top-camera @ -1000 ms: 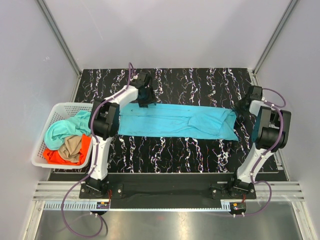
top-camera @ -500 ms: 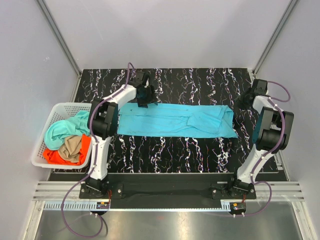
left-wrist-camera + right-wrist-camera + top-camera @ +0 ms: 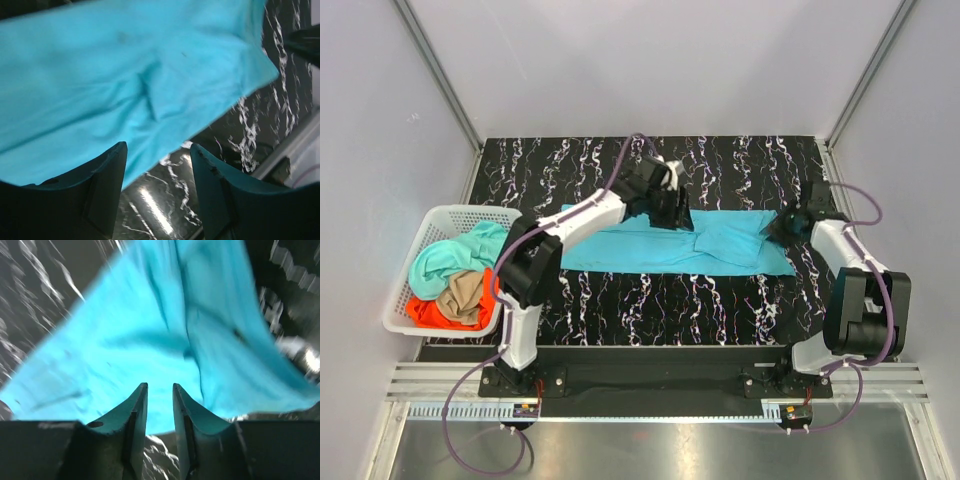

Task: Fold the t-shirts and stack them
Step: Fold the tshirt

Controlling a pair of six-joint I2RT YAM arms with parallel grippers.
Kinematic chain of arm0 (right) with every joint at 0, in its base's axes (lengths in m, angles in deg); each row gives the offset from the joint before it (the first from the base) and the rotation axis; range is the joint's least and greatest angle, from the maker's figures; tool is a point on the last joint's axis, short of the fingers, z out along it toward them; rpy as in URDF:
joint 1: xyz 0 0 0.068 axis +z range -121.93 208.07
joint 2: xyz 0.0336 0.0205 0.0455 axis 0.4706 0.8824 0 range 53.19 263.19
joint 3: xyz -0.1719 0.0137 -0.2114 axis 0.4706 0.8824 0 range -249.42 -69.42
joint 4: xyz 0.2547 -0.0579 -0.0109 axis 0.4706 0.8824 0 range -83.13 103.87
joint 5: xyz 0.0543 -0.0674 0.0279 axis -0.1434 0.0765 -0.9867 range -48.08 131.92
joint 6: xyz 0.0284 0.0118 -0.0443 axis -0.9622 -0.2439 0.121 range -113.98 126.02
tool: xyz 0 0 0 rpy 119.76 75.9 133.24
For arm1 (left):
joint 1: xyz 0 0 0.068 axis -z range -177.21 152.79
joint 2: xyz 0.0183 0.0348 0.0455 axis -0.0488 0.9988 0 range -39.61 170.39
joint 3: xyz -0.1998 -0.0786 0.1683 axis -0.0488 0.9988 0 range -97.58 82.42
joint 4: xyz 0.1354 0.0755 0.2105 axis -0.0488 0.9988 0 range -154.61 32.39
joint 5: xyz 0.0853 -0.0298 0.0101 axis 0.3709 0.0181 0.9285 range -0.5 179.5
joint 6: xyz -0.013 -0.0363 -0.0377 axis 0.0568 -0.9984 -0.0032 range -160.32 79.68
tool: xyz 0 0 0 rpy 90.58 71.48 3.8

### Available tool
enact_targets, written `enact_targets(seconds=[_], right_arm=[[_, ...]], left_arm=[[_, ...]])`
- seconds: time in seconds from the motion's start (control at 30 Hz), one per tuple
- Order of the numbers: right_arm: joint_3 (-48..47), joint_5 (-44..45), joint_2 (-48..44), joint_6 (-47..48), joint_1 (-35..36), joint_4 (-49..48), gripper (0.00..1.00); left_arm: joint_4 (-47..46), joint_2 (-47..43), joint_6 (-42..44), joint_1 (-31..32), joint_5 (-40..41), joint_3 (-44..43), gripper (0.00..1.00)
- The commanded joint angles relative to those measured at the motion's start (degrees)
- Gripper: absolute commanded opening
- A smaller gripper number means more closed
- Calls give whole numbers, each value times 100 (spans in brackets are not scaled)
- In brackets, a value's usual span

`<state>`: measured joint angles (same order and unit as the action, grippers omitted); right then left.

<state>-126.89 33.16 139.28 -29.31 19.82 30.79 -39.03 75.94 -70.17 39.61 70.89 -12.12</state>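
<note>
A bright cyan t-shirt (image 3: 650, 248) lies spread in a long band across the black marbled table. My left gripper (image 3: 672, 210) hovers over the middle of its far edge. In the left wrist view (image 3: 157, 150) the jaws stand wide apart and empty, with the cyan cloth (image 3: 125, 75) beyond them. My right gripper (image 3: 782, 225) is at the shirt's right end. In the right wrist view (image 3: 160, 386) its jaws are a narrow gap apart with nothing between them, just above the cyan cloth (image 3: 150, 330).
A white lattice basket (image 3: 440, 213) stands off the table's left edge. It holds a mint-teal shirt (image 3: 445, 258), a tan shirt (image 3: 462, 292) and an orange-red shirt (image 3: 425, 312), all bunched. Grey walls close in the table on three sides.
My left gripper has swung right from the left part of the shirt's far edge to the middle of that edge. My right gripper pulled back, then came in to the shirt's right end.
</note>
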Motion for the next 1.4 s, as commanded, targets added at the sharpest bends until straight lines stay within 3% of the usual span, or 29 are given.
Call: enact_targets(seconds=[0.0, 0.3, 0.83, 1.37], right_arm=[[456, -39, -144, -403, 341, 51, 33], [737, 199, -145, -483, 447, -45, 32], [939, 418, -65, -501, 465, -72, 31], [1159, 374, 84, -615, 535, -406, 30]], left_arm=[[-422, 187, -197, 194, -529, 94, 58], [-686, 723, -443, 449, -705, 15, 59], [-484, 1163, -522, 484, -275, -512, 62], [-510, 1480, -680, 484, -345, -855, 54]])
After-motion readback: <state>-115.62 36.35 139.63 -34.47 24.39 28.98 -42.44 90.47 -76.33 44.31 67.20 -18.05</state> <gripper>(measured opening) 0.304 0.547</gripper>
